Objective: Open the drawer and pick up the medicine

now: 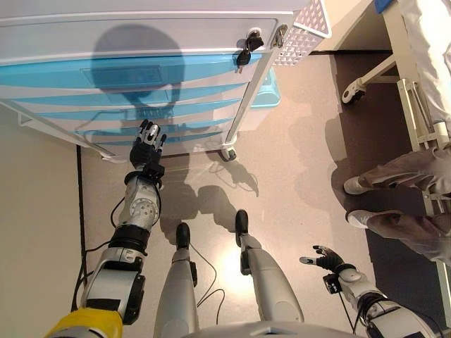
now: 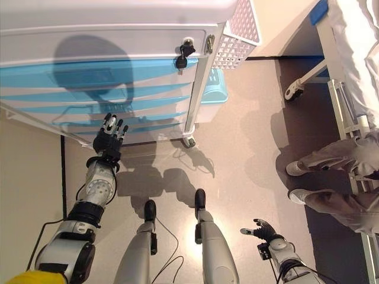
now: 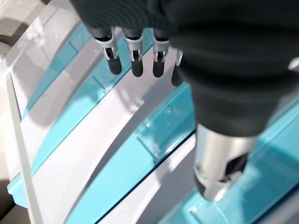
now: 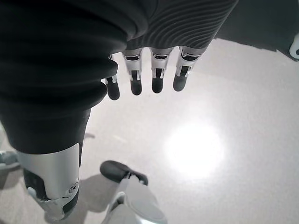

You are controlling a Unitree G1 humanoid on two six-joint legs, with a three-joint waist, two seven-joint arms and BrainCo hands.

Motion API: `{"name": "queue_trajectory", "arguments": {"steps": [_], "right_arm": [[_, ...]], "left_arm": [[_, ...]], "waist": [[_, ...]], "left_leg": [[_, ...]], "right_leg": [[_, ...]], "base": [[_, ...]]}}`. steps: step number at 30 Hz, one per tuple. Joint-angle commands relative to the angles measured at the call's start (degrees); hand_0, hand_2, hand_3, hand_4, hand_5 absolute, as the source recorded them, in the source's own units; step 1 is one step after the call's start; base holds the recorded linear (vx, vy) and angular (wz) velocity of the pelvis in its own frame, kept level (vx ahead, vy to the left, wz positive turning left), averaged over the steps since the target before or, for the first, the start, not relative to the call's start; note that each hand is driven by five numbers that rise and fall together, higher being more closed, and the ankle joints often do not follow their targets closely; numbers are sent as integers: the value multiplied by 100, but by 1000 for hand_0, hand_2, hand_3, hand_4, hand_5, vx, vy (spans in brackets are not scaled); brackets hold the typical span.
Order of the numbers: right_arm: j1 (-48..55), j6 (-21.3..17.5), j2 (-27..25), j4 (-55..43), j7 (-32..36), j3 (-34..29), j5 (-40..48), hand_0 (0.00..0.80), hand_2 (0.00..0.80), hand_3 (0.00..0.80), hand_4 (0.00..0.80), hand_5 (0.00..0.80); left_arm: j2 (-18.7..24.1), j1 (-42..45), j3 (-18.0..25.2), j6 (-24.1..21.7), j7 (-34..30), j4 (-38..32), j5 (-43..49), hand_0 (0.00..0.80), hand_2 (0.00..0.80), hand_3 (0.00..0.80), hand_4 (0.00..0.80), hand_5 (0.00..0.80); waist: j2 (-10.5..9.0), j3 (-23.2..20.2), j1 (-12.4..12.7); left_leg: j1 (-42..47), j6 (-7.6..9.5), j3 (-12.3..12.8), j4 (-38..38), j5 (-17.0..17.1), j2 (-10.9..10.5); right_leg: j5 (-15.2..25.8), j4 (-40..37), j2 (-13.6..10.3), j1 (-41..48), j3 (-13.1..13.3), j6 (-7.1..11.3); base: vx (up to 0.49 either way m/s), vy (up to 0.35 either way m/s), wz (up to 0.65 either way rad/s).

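Note:
A white medical cart [image 1: 141,28] has several blue drawers [image 1: 127,84], all closed. Each drawer front carries a clear recessed handle [image 3: 161,130]. My left hand [image 1: 146,146] is raised in front of the lower drawers with straight fingers [image 3: 135,60], close to the fronts and holding nothing. My right hand [image 1: 325,260] hangs low at the right over the floor, open and empty, far from the cart. No medicine shows in any view.
Keys [image 1: 245,49] hang from a lock at the cart's upper right corner. A white perforated basket [image 1: 304,32] is fixed to the cart's side. A person [image 1: 402,204] sits at the right by a bed frame [image 1: 412,98]. The cart stands on castors [image 1: 228,153].

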Motion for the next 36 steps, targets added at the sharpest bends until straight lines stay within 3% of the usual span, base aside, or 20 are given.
{"name": "queue_trajectory", "arguments": {"steps": [1,22,36], "right_arm": [[155,29,-330,97,5,341,-54,0,0,0,0,0],[208,35,-361,108,2,329,-122,0,0,0,0,0],[200,65,-318,72,-106,357,-188,0,0,0,0,0]], "left_arm": [[391,-749,30,-439,-178,-296,7,0,0,0,0,0],[401,-833,224,-677,61,-442,-45,0,0,0,0,0],[515,-862,666,-1060,741,-388,125,0,0,0,0,0]], "waist": [[-37,-302,-16],[-60,-341,-38],[-107,-351,12]], "left_leg": [[-531,223,-230,402,-207,-241],[-577,220,-228,463,-249,-234],[-574,211,-280,517,-274,-213]], "right_leg": [[-34,183,16,55,-137,216],[-71,251,26,16,-126,201],[-168,384,57,1,-164,172]], "base": [[0,0,0],[0,0,0],[0,0,0]]}}
